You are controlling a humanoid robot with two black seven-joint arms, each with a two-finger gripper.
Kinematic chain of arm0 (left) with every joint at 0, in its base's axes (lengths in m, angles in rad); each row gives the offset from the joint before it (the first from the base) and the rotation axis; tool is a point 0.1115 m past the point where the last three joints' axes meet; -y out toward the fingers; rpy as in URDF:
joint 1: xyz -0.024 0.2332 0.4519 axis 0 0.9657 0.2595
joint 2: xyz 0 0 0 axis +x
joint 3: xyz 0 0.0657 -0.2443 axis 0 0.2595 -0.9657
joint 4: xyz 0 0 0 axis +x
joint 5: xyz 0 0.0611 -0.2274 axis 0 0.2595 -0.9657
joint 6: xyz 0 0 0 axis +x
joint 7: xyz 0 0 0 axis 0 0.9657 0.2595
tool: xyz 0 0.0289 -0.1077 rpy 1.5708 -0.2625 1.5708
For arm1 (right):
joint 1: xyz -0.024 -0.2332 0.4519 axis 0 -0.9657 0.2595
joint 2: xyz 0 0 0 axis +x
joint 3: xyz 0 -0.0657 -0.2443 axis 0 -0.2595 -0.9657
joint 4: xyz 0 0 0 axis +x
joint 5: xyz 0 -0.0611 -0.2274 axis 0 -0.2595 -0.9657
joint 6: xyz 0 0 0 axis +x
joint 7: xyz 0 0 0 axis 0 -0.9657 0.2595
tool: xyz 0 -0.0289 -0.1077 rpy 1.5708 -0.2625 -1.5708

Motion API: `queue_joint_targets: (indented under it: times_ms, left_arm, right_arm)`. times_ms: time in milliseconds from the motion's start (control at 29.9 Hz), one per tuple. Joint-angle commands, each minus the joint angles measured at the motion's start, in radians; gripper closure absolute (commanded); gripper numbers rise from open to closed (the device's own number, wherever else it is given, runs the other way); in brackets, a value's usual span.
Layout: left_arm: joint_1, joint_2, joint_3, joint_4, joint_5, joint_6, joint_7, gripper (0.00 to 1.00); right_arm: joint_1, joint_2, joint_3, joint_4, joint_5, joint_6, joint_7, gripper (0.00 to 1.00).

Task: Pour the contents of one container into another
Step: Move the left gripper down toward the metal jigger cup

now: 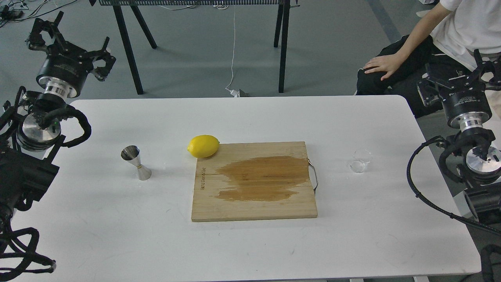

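Observation:
The small clear glass cup (361, 160) stands upright on the white table (117, 235), right of the cutting board. A shiny steel jigger (136, 162) stands upright on the table's left half. My left gripper (72, 41) hangs open beyond the table's far-left corner, well away from the jigger and holding nothing. Off the table's right edge, my right gripper (458, 72) is also open and empty, far to the right of the cup and behind it.
A wooden cutting board (254, 203) with a dark wet stain and a metal handle lies mid-table. A yellow lemon (203, 146) rests at its far-left corner. A seated person (411, 58) is at the far right, close to my right arm. Black frame legs (127, 47) stand behind.

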Motion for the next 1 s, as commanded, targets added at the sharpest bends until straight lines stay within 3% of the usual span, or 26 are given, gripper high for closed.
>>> queue_joint_targets:
  times_ms: [0,200,301,434,568,702,835,969]
  left_arm:
    - [0.000,-0.005,0.002,-0.008,0.000,-0.006,-0.009,0.00]
    - [0.011,0.025,-0.009,-0.092,0.002,-0.046,-0.005,0.00]
    - [0.039,0.103,0.025,-0.174,0.009,-0.110,-0.002,0.00]
    - [0.106,0.220,0.052,-0.290,0.067,-0.110,-0.009,0.00]
    - [0.158,0.288,0.052,-0.304,0.198,-0.110,-0.014,0.00]
    - [0.207,0.349,0.052,-0.313,0.273,-0.110,-0.058,0.00]
    - [0.293,0.412,0.052,-0.424,0.337,-0.110,-0.097,0.01]
    - [0.373,0.461,0.052,-0.609,0.486,0.018,-0.112,0.01]
  right_arm:
    - [-0.001,0.002,0.001,0.009,0.001,0.000,0.003,0.00]
    - [-0.017,0.005,-0.001,0.041,0.002,0.000,0.003,0.00]
    - [-0.037,0.005,0.001,0.069,0.002,0.000,0.006,0.00]
    - [-0.040,0.010,0.004,0.072,0.004,0.000,0.008,0.00]
    - [-0.041,0.057,0.006,0.095,0.004,0.000,0.013,0.00]
    - [-0.043,0.065,0.004,0.104,0.002,0.000,0.013,0.00]
    - [-0.043,0.064,0.002,0.106,0.002,0.000,0.013,0.00]
    - [-0.043,0.056,0.004,0.104,0.002,0.000,0.013,0.00]
